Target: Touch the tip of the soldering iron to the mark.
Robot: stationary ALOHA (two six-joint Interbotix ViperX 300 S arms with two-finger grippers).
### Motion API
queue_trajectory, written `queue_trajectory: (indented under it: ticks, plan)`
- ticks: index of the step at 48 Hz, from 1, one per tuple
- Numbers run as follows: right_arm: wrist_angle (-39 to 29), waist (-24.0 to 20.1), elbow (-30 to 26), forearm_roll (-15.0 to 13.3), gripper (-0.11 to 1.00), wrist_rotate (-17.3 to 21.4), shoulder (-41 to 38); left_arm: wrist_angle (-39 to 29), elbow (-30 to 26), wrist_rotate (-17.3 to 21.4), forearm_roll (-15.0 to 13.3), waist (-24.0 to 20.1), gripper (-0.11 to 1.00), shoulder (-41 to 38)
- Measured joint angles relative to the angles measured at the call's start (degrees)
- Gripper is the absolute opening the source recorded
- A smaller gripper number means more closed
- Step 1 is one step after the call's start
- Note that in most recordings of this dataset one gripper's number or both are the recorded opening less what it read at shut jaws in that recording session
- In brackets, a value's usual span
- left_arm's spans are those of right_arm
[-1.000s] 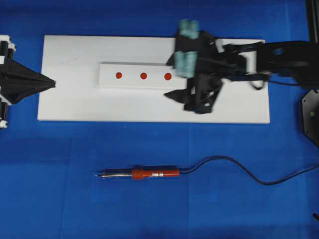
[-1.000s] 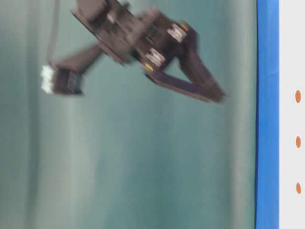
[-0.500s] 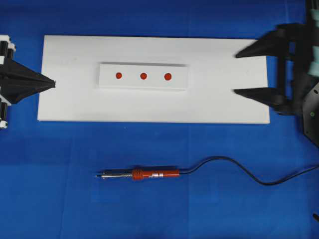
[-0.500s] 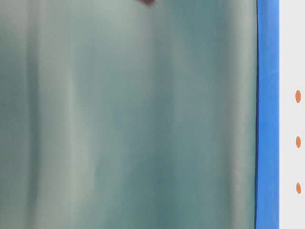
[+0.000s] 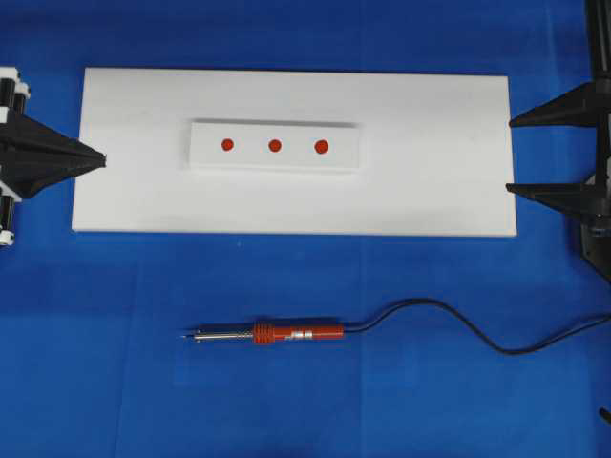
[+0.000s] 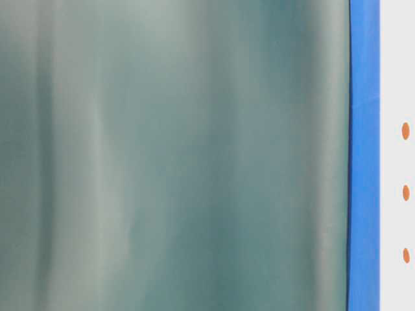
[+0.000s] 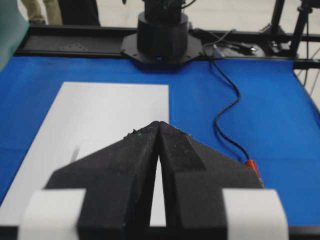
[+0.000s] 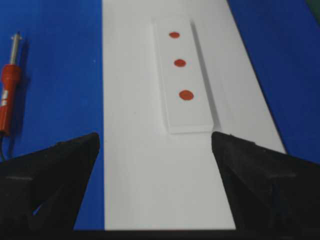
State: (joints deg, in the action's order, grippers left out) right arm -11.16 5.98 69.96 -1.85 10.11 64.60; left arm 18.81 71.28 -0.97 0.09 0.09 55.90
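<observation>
The soldering iron (image 5: 298, 333) lies flat on the blue mat in front of the white board, tip pointing left, with nothing holding it. It also shows in the right wrist view as the soldering iron (image 8: 9, 95). The mark (image 5: 275, 146) is the middle red dot on the white block (image 5: 250, 160), seen as well as the mark (image 8: 180, 63) and the mark (image 6: 406, 192). My left gripper (image 5: 100, 158) rests shut and empty at the board's left edge, tips together (image 7: 158, 123). My right gripper (image 5: 510, 155) stands wide open at the board's right edge, empty (image 8: 155, 136).
The block sits on a white board (image 5: 430, 191) on the blue mat. The iron's black cord (image 5: 458, 320) curls off to the right edge. The right arm's base (image 7: 161, 40) stands beyond the board. A green curtain (image 6: 175, 155) fills the table-level view.
My right arm has pulled back from over the block's right end to the board's right edge, its jaws wide apart. The left gripper and the iron have stayed put.
</observation>
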Motion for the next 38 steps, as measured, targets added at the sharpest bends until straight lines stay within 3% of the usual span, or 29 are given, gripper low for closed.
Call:
queue_trajectory:
  ticks: [14,38]
  plan:
    - [2.8,-0.1,3.3,1.4,0.85,0.0,0.4,0.1,0.0,0.0,0.0,0.0,0.00,0.0]
    - [3.1,0.0,3.3,1.6,0.85,0.0,0.4,0.1,0.0,0.0,0.0,0.0,0.00,0.0]
